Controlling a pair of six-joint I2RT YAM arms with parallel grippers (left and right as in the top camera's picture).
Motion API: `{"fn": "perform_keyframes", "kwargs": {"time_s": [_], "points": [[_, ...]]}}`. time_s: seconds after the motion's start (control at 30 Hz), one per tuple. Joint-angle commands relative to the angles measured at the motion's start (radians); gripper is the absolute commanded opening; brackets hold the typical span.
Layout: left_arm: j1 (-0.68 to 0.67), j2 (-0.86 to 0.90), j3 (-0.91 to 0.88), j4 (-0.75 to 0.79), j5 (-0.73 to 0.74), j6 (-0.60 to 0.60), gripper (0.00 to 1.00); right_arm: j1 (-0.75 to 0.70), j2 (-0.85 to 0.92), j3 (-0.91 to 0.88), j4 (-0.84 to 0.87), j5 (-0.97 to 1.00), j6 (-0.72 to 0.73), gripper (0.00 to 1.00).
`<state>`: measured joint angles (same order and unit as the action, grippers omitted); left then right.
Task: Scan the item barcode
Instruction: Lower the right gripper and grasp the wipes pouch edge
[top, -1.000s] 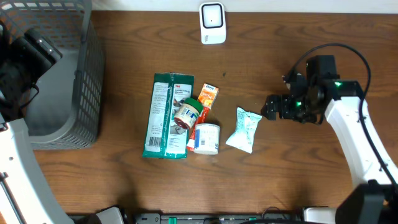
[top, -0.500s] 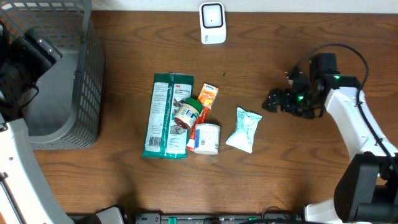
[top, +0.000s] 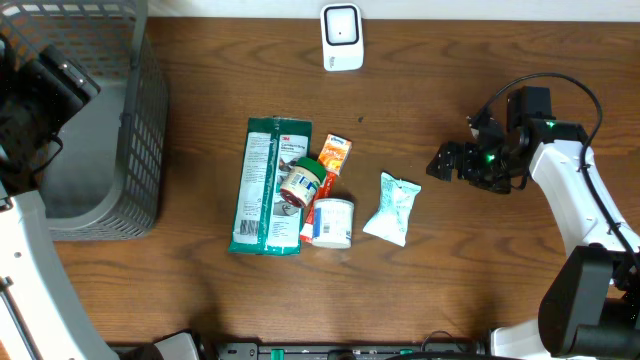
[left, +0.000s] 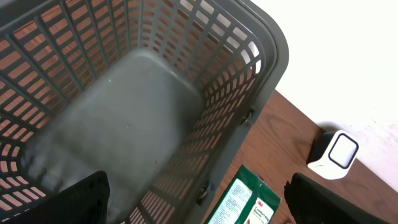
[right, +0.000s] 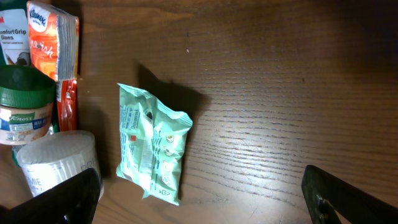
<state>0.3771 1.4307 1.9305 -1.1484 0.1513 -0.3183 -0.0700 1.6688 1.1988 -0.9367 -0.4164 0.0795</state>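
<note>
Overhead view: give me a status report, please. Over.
Left gripper open above grey basket. Right gripper open, apart from mint packet. The items lie between them. Scanner untouched, beyond the items.

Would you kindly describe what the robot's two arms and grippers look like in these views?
Both arms have smooth white links, the right arm and the left arm, ending in black wrist sections. The right gripper is black and blocky, with green lights behind it and a thin black cable looping above. The left gripper shows blunt black fingers.
</note>
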Motion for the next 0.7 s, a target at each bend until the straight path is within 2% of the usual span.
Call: {"fn": "perform_keyframes", "kwargs": {"time_s": [0.0,0.3,0.67], "points": [[0.004,0.001,0.002,-0.002,-0.002,-0.009,0.88,0.001,0.005,0.015,0.000,-0.019,0.010,0.99],[0.004,0.001,0.002,-0.002,-0.002,-0.009,0.88,0.001,0.005,-0.047,0.018,-0.019,0.010,0.99],[0.004,0.001,0.002,-0.002,-0.002,-0.009,0.88,0.005,0.005,-0.206,0.138,-0.072,0.010,0.99]]}}
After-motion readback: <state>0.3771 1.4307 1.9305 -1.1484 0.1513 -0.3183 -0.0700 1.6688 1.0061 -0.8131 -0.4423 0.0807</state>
